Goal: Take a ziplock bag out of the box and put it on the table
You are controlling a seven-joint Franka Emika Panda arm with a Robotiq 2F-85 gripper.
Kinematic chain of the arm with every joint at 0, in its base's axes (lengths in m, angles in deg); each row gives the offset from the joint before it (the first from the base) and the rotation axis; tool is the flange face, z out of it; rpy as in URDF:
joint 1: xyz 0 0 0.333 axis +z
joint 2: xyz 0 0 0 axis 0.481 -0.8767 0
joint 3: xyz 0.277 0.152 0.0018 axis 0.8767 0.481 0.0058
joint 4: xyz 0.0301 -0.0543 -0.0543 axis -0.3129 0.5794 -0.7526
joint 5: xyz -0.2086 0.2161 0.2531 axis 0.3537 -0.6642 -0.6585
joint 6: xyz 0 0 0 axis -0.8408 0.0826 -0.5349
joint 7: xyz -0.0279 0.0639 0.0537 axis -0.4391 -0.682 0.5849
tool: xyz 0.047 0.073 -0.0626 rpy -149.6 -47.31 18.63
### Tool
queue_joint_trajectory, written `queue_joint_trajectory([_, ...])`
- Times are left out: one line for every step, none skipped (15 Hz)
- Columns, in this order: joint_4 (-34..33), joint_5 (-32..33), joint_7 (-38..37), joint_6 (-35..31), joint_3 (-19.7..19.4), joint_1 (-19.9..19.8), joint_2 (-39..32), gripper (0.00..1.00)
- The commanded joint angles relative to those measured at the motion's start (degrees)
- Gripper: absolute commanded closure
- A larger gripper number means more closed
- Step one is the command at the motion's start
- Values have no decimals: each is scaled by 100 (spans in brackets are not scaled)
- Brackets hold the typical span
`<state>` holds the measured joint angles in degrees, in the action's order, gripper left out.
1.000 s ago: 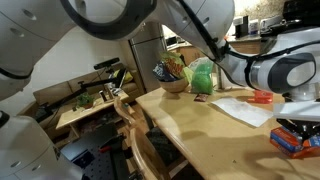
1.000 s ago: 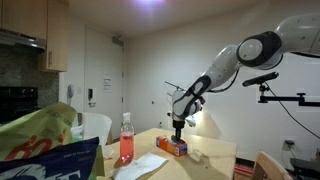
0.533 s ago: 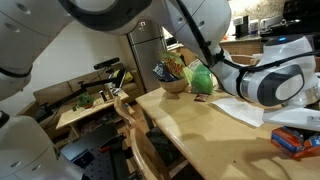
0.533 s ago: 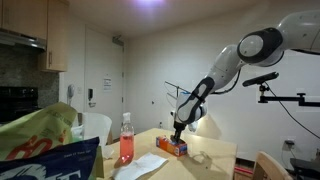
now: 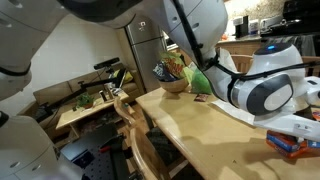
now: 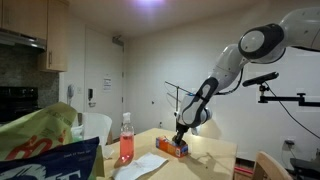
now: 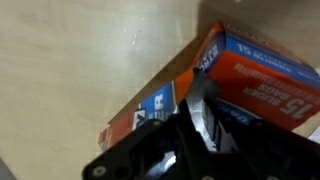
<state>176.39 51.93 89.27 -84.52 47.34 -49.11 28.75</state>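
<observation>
We see the box (image 7: 262, 72) lying flat on the table (image 7: 70, 60), orange-red with blue panels, opened around its middle. The gripper (image 7: 197, 128) sits right over that opening, tips down at the box. A pale grey strip (image 7: 204, 100) sticks up at the tips; whether it is the ziplock bag or a finger, we cannot tell. Jaw width we cannot tell either, since it is all dark blur. In an exterior view a flat whitish sheet (image 6: 148, 166) lies on the table near the box, apart from it.
</observation>
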Motion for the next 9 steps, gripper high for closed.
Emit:
queue_joint_trajectory([606,58,-190,-146,-20,29,368,45])
queue_joint_trajectory([661,65,-208,-155,-49,55,403,38])
queue_joint_trajectory([705,73,-201,-132,-51,61,431,30])
queue_joint_trajectory([729,85,-172,-107,-34,52,441,23])
queue_joint_trajectory([728,94,-110,-64,25,7,434,14])
queue_joint_trajectory([737,101,-92,-40,39,-3,428,8])
queue_joint_trajectory([720,115,6,34,137,-74,408,1])
queue_joint_trajectory([722,140,160,23,288,-190,393,0])
queue_joint_trajectory([715,168,348,69,476,-337,388,0])
